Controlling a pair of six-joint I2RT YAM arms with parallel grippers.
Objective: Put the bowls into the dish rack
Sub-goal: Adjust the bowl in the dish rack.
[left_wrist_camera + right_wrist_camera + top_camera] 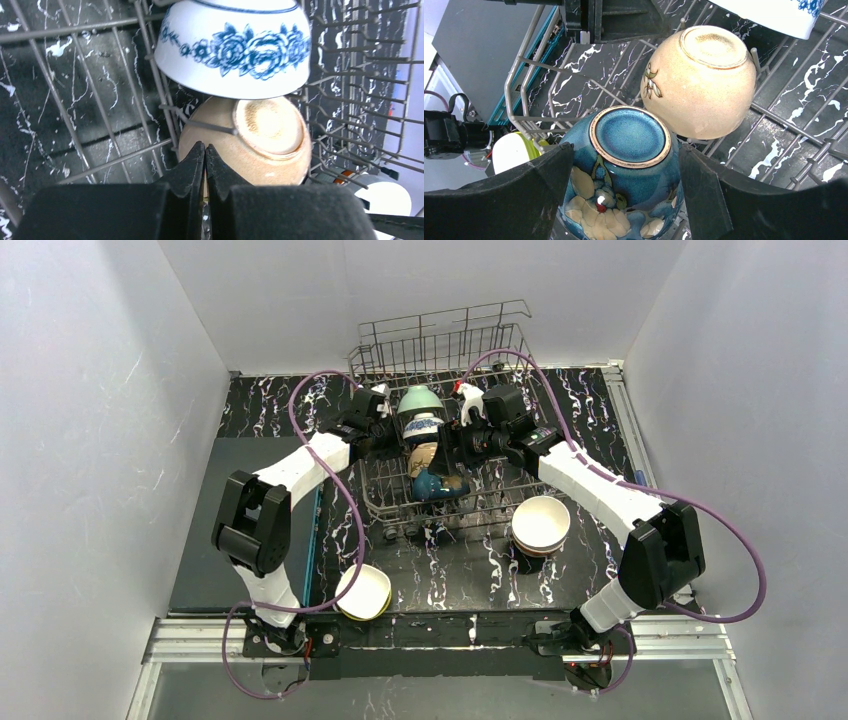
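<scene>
**Top external.** Four bowls stand in a row down the middle of the dish rack (440, 335). A mint bowl (420, 398) is at the rack's back, then a blue-patterned bowl (423, 427), a tan bowl (425, 458) and a teal-blue bowl (437, 486) at its front. Both arms reach into the rack from either side. Outside it, a white-topped stack (541, 523) sits just off the front right corner, and a yellow-green bowl (363, 592) lies well out from the front left corner.

**Left wrist.** Inside the rack, the left gripper (205, 150) is pressed fully closed and holds nothing. Its tips are at the tan bowl's flank, but whether they touch it cannot be told.

**Right wrist.** The right gripper (625, 155) is spread wide. Its fingers are on either side of the teal-blue bowl, which is foot-up among the rack's front tines, and it does not yet hold the bowl.

These bowls look like glazed ceramic, so they are likely rigid, fairly heavy for their size, slick and easy to chip against wire. A wide grip across a curved glazed wall could slip. For the bowls waiting outside the rack, a pinch over the rim, one finger inside and one outside, seems the surer hold.
</scene>
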